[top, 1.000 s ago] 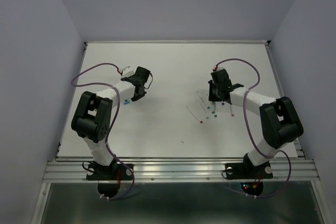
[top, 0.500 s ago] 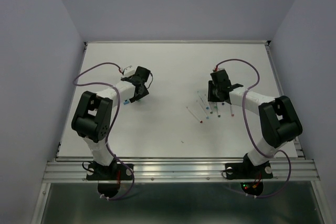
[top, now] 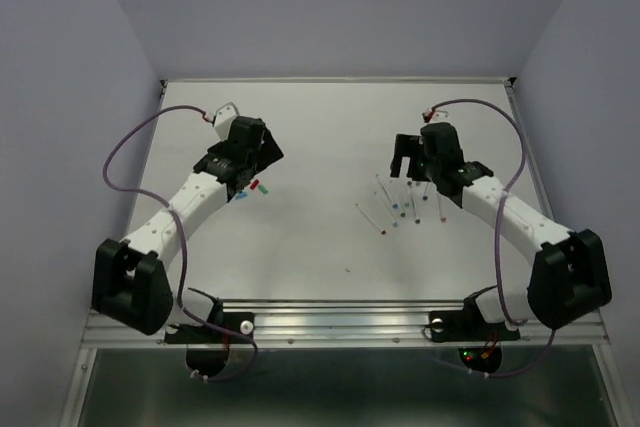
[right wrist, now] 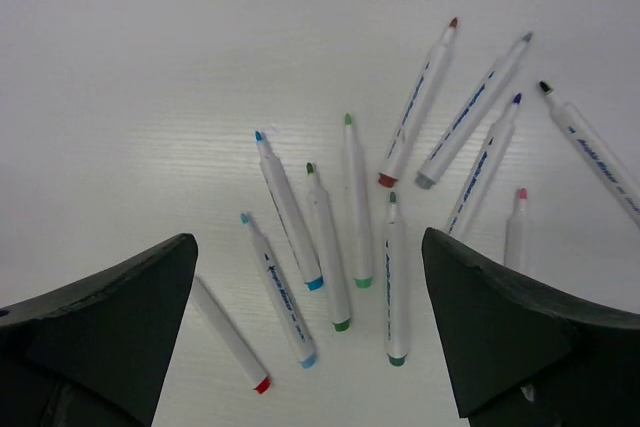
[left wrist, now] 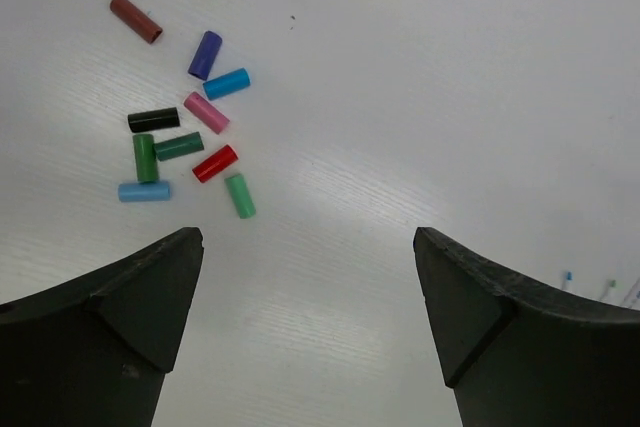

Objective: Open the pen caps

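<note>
Visibly, left gripper (left wrist: 308, 247) above the pen caps (left wrist: 206, 112) and right gripper (right wrist: 308, 247) well apart from them are held wide, empty; caps are judged light, slippery, best pinched mid-length.

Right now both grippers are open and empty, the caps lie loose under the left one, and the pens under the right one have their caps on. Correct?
No. The pens under the right gripper are uncapped, coloured tips bare: see the right wrist view. The rest holds: both grippers open and empty, caps loose under the left gripper.
</note>
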Action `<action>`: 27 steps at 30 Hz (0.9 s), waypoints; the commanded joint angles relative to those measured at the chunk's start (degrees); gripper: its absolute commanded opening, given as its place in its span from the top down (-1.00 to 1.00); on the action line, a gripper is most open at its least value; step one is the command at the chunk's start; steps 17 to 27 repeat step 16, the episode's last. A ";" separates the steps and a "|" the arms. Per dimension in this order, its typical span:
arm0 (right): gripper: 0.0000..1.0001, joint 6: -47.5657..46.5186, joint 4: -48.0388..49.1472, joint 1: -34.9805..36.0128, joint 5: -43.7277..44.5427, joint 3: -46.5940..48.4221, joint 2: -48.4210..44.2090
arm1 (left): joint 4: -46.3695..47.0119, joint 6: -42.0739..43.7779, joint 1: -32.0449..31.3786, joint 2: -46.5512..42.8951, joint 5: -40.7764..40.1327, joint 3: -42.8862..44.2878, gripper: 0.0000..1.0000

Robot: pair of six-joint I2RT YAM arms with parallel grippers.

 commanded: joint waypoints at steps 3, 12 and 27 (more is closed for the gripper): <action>-1.00 9.43 1.07 -0.03 14.66 -2.15 -15.20 | -5.19 -1.81 0.89 -16.36 -7.11 -3.92 -0.98; -1.00 12.43 -0.33 -0.03 21.37 -7.08 -27.17 | -5.38 -4.71 2.74 -25.09 -7.57 -7.97 -0.98; -1.00 11.56 -0.95 -0.03 20.49 -8.05 -30.33 | -5.03 -4.71 3.09 -26.23 -8.09 -7.89 -0.98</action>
